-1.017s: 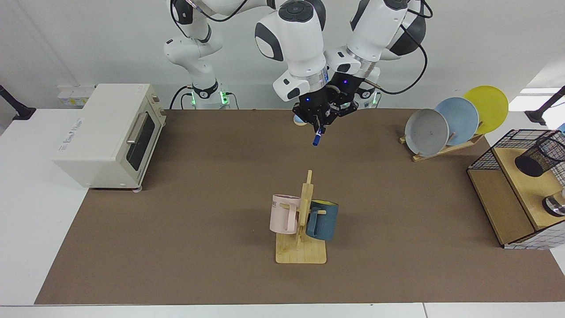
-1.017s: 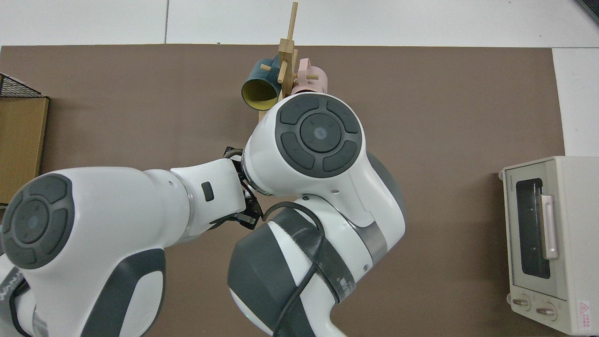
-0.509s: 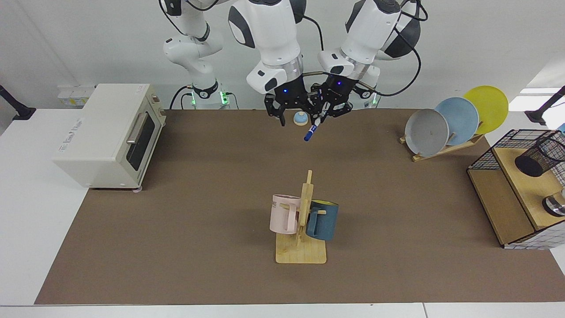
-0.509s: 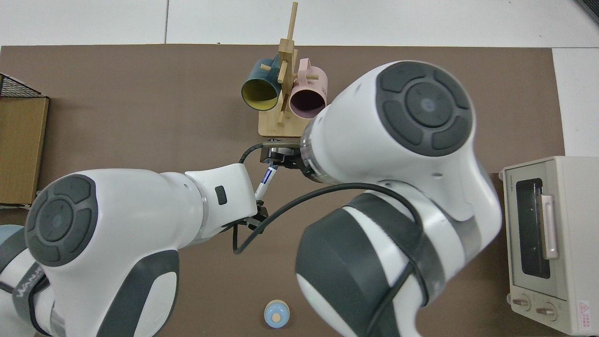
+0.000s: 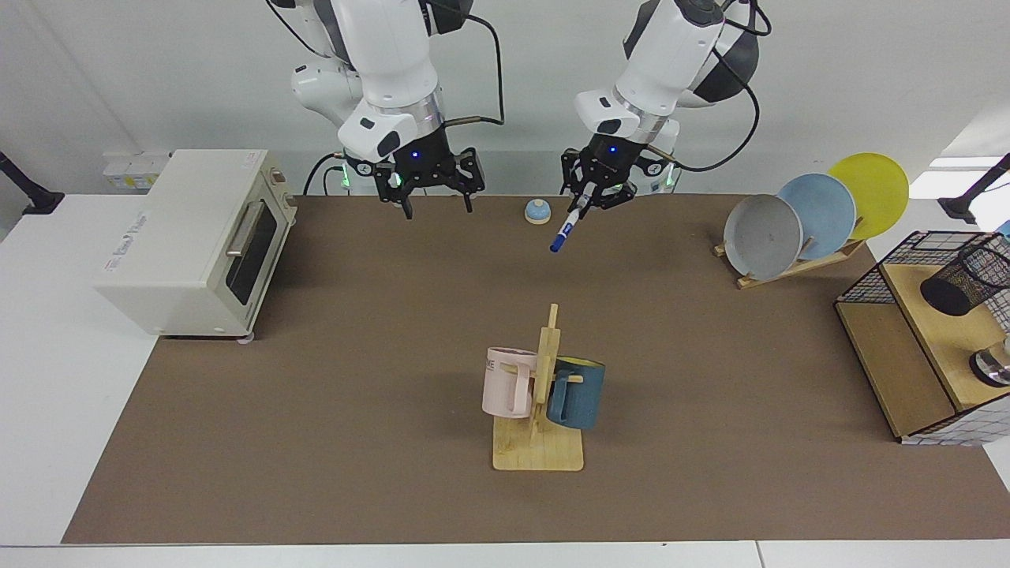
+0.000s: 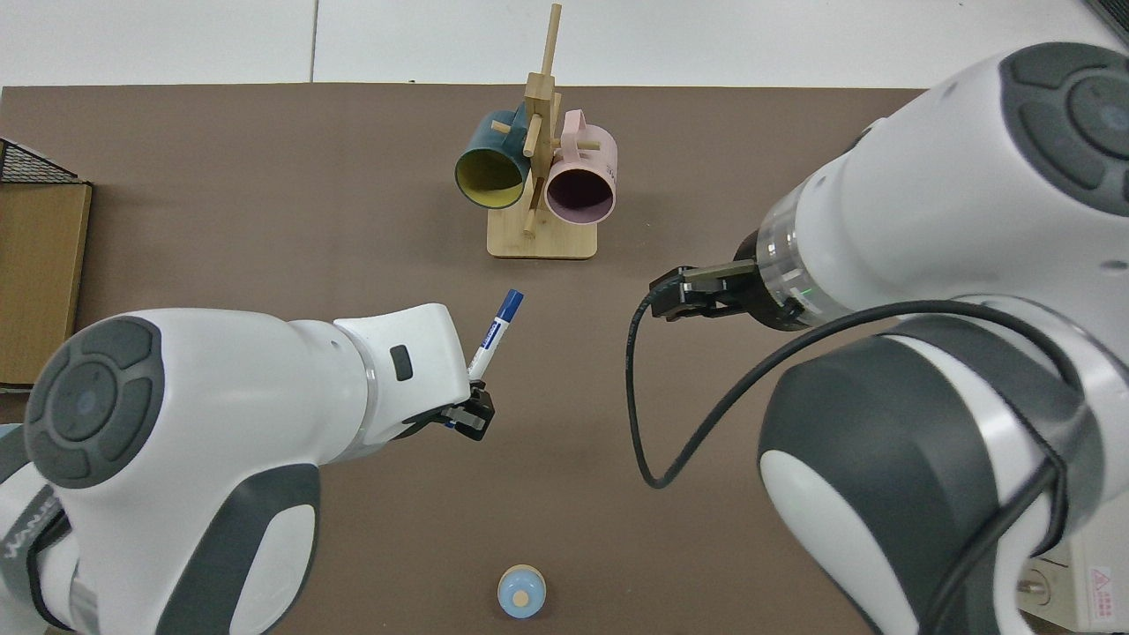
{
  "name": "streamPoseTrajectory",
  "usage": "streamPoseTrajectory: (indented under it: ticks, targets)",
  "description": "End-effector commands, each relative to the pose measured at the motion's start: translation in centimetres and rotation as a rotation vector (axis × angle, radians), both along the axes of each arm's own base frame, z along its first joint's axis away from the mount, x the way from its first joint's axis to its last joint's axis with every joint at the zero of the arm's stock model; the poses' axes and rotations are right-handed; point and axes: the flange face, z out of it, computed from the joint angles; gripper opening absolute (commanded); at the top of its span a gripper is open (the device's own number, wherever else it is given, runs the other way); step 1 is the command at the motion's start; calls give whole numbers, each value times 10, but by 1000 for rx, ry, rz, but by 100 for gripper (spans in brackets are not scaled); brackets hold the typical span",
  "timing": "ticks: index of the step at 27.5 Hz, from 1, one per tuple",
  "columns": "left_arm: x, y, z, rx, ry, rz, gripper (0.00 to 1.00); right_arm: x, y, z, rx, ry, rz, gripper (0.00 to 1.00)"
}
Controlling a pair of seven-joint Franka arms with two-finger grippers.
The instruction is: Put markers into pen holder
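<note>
jaws of the left gripper (image 5: 585, 203) are pinched on the marker (image 5: 566, 231) at its upper end, up off the brown mat (image 5: 331, 379), and the slim white barrel slants down out of them with the dark blue cap at the low end. from the top view, that marker (image 6: 494, 333) pokes out past the white wrist toward the wooden mug rack (image 6: 541, 168). right gripper (image 5: 435, 203) hangs near the cream toaster oven (image 5: 193, 237), black fingers spread wide, nothing between them. pen holder (image 5: 964, 278), a black wire-mesh cup, leans tilted on the wooden shelf of the wire basket (image 5: 868, 288), well apart from the marker.
</note>
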Motion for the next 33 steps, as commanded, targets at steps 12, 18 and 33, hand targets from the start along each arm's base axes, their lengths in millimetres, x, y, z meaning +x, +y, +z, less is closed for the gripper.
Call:
streamPoseTrajectory:
  ticks: [12,18,33]
  targets:
    - [-1,38,18,224,13,-38,0,-17,-78,15,-155,24,107,99]
    - [2,54,21,267,7,-20,0,-29,-96,24,-167,59,113,99]
    - [16,107,57,445,9,-35,0,-37,-134,22,-150,88,48,99]
